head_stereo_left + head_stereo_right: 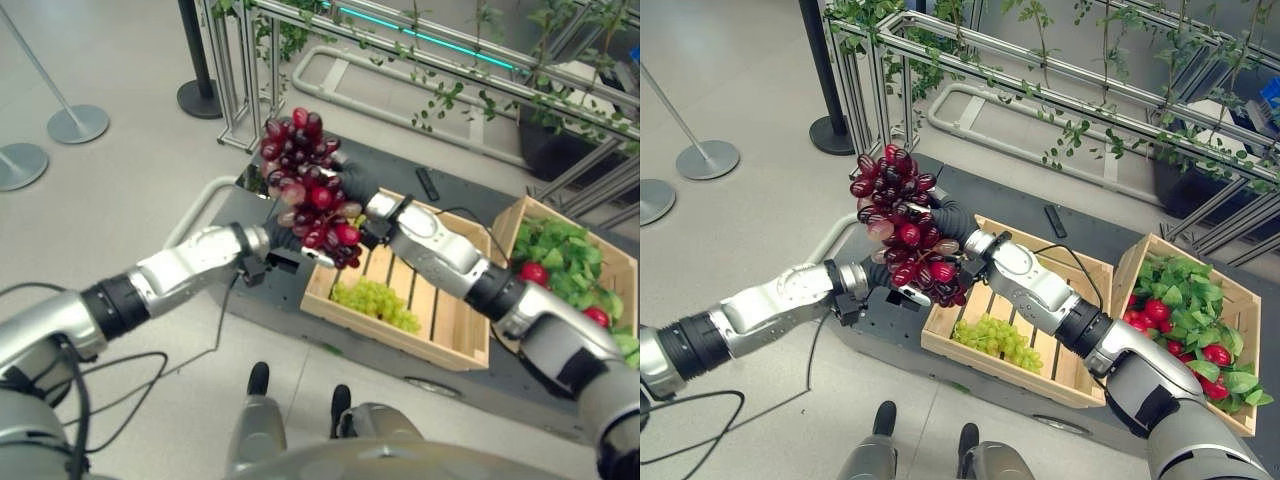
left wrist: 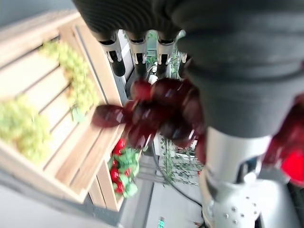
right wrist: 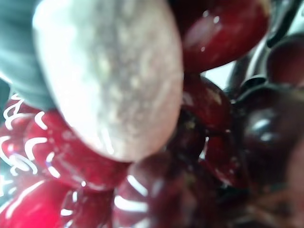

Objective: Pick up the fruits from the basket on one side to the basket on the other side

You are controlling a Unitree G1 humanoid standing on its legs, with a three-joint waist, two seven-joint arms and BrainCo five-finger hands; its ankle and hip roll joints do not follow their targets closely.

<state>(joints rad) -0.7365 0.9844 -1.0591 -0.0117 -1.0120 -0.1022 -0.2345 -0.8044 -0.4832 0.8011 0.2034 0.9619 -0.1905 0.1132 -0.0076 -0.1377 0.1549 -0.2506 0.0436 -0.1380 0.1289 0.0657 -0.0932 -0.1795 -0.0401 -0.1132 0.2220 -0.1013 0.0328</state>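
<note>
Both hands' grips on red grapes point(image 1: 902, 232) unclear; crates on dark platform point(image 1: 890, 310), grey floor.

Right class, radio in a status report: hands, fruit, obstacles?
Both hands at the red grape bunch, raised above the wooden crate. Right hand behind it, left hand fingers straight. Green grapes below. Nothing blocking.

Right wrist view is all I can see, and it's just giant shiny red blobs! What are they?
Observer: A bunch of red grapes, up in the air between the left hand and the right hand.
Operator: What's under it?
Observer: The left end of a wooden crate, with green grapes lying on its slats.
Operator: Is there another box?
Observer: Yes, a second crate to the robot's right, with red fruits among green leaves.
</note>
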